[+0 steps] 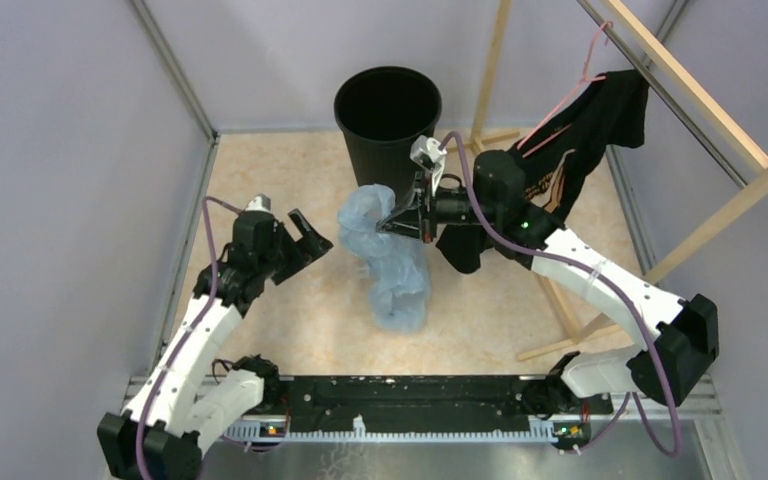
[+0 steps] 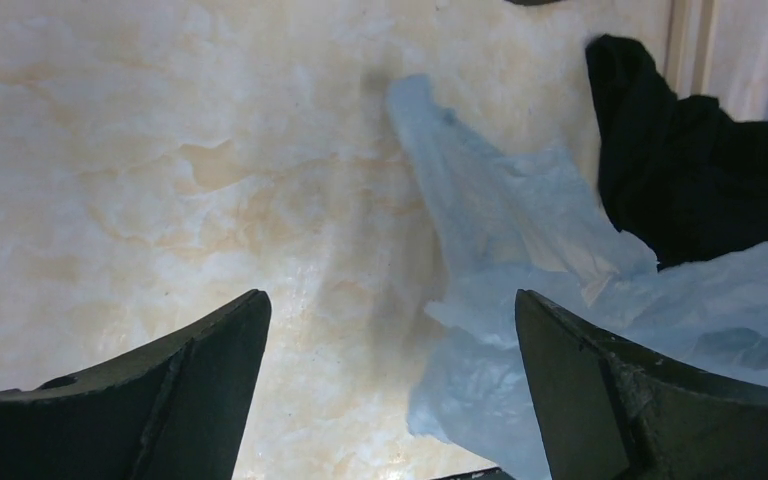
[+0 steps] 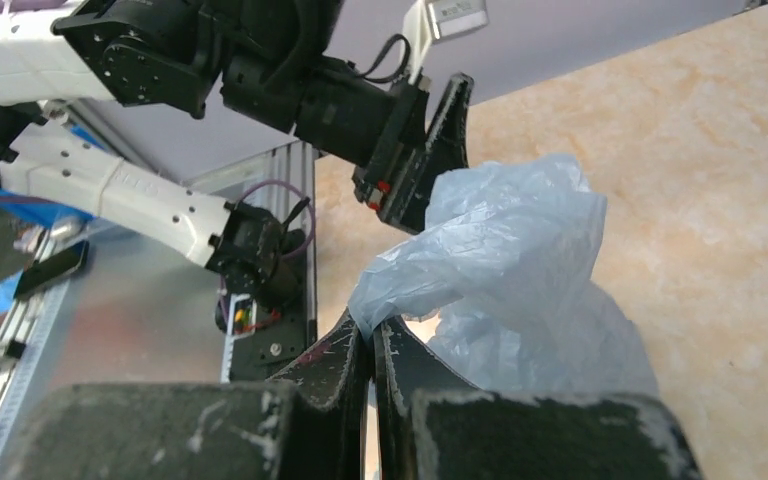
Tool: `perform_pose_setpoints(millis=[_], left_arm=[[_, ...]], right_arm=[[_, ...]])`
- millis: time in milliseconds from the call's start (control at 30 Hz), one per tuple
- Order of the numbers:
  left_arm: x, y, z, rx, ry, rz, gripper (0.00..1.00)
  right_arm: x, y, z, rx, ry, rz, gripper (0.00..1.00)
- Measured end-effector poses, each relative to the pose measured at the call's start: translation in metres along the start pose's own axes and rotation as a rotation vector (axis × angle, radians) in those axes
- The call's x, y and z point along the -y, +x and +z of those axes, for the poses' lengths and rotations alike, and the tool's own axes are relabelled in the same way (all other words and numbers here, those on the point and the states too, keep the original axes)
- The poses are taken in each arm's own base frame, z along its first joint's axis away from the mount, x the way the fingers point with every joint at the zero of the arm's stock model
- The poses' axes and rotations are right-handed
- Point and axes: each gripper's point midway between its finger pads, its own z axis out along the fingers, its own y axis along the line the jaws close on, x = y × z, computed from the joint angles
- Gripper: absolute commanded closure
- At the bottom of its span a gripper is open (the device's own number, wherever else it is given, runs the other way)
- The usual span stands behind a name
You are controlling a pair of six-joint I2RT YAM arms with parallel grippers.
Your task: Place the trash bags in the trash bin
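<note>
A pale blue trash bag (image 1: 390, 265) hangs crumpled in the middle of the floor, its top lifted. My right gripper (image 1: 392, 222) is shut on the bag's upper edge (image 3: 490, 250), the film pinched between the fingertips (image 3: 372, 330). The round black trash bin (image 1: 388, 120) stands open just behind the bag. My left gripper (image 1: 312, 232) is open and empty just left of the bag; in the left wrist view the bag (image 2: 520, 290) lies between and beyond the fingers (image 2: 580, 380), toward the right one.
A wooden rack (image 1: 720, 130) stands at the right with a black garment (image 1: 600, 120) on a pink hanger; black cloth also hangs under my right arm (image 1: 465, 250). Grey walls close in the beige floor (image 1: 280, 320). A black rail (image 1: 410, 395) runs along the near edge.
</note>
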Motion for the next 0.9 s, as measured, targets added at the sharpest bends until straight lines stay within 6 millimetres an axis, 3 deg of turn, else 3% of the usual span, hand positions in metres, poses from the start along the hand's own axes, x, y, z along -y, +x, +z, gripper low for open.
perform_pose_setpoints(millis=[167,333,433,533,633,900], left_arm=[[-0.018,0.005,-0.021,0.082,-0.020,-0.060,0.02],[-0.032,0.018,-0.014,0.056,-0.059,-0.103,0.02],[-0.039,0.035,-0.002,0.000,-0.062,-0.128,0.03],[-0.056,0.067,0.017,-0.104,-0.082,-0.168,0.05],[-0.070,0.089,0.028,-0.191,-0.133,-0.196,0.07],[-0.072,0.100,0.042,-0.234,-0.131,-0.233,0.18]], right_arm=[[-0.013,0.007,-0.007,-0.058,-0.059,-0.028,1.00],[-0.015,0.028,-0.016,-0.112,-0.048,-0.020,1.00],[-0.015,0.057,-0.025,-0.145,-0.030,0.024,1.00],[-0.015,0.098,-0.035,-0.199,-0.013,0.110,1.00],[-0.015,0.120,-0.041,-0.231,0.002,0.161,1.00],[-0.021,0.105,-0.046,-0.181,0.005,0.131,1.00]])
